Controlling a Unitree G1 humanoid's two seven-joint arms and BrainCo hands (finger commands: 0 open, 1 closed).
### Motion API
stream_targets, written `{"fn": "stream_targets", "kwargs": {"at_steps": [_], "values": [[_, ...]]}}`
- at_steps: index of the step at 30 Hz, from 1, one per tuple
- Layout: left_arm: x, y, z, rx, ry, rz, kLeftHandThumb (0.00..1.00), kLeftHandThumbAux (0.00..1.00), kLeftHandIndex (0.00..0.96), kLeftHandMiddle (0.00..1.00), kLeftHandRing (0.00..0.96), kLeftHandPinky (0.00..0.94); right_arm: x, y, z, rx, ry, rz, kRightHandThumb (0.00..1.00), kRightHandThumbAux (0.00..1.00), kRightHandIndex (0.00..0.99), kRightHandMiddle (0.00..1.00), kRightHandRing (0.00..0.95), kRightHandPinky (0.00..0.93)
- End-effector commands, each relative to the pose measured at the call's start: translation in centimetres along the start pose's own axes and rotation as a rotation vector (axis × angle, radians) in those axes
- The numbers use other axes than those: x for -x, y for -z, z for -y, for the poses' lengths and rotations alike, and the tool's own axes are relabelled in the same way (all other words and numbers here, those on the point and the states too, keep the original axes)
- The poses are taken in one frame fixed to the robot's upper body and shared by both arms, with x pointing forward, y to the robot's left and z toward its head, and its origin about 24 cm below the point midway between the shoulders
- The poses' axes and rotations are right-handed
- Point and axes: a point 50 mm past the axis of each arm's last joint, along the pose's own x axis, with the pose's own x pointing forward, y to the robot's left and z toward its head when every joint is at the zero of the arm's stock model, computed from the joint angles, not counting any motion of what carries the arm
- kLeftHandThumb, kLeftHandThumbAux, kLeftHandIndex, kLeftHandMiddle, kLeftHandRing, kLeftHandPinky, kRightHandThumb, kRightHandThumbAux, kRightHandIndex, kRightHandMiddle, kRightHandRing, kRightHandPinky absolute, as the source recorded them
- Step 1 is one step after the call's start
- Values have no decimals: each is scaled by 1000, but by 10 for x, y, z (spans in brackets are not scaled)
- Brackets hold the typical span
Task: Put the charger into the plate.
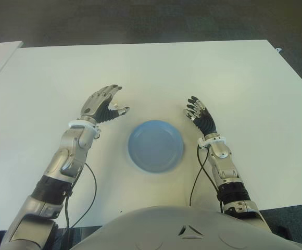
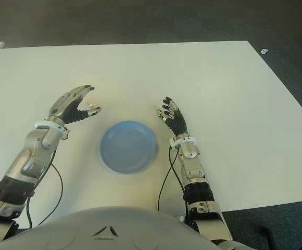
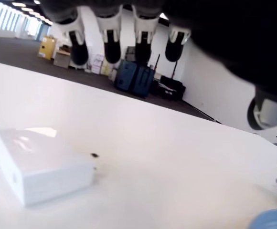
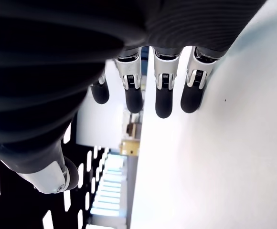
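My left hand hovers over the table to the left of the plate, fingers spread and loosely arched, thumb apart from them, grasping nothing. The charger, a small white block, lies flat on the table just under and ahead of those fingers, not touching them. From my head I see only a sliver of it, white beside my thumb tip, because the hand covers most of it. It sits outside the plate, near the plate's far-left side.

The plate is blue and round, lying on the table between my two hands, close to my body. Its rim shows at the corner of my left wrist view.

My right hand is to the right of the plate, near its rim, palm turned inward. Its fingers are stretched out and relaxed, thumb off to one side, and it holds nothing.
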Motion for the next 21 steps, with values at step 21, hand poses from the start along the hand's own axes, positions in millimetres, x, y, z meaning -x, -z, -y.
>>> {"fn": "stream_targets", "kwargs": {"at_steps": [21], "values": [[-4,24,29,-66,20,-90,196,228,0,0,0,0,1,8,1,-5,-2,-46,190,661,0,135,136,116]]}}
